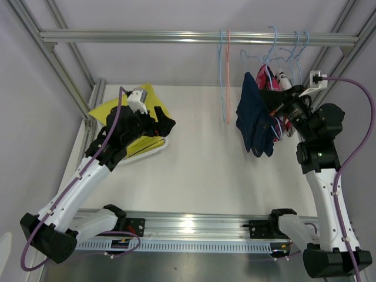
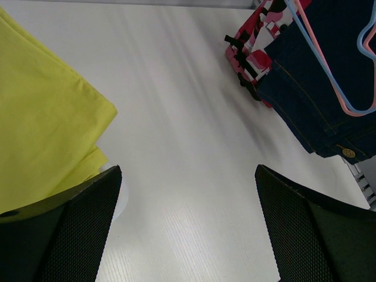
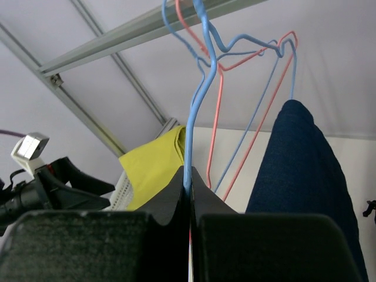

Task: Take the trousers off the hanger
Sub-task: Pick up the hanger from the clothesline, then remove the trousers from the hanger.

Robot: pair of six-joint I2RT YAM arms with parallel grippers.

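Navy trousers [image 1: 254, 120] draped over a wire hanger near two o'clock in the overhead view, just beside a pink-red patterned pair [image 1: 272, 82] toward one o'clock. Right gripper [image 3: 189, 187] pinched fully closed on the blue hanger [image 3: 188, 155], gripping the wire a little below its twisted neck. Unclear whether that wire carries the navy pair. Left gripper [image 2: 188, 235] spread wide and holding nothing, poised at ten o'clock over the yellow cloth [image 1: 126, 106] lying in a white tub.

Probably the step in hand: freeing the navy pair. Best done by steadying the wire with the closed claw and bringing the wide claw across toward three o'clock. Then take a full fold of cloth low on the leg rather than a thin edge, and draw down and toward nine o'clock to slide it off the bar. Worth guarding against: snagging the crowded neighbouring wires. Less worry about the empty pink hanger [image 1: 227, 76], apart at twelve o'clock.

Smooth matt white tabletop, likely easy for cloth to slide on. Aluminium rail [image 1: 147, 36] across twelve o'clock, slanted frame posts at both sides, pale lilac walls behind.
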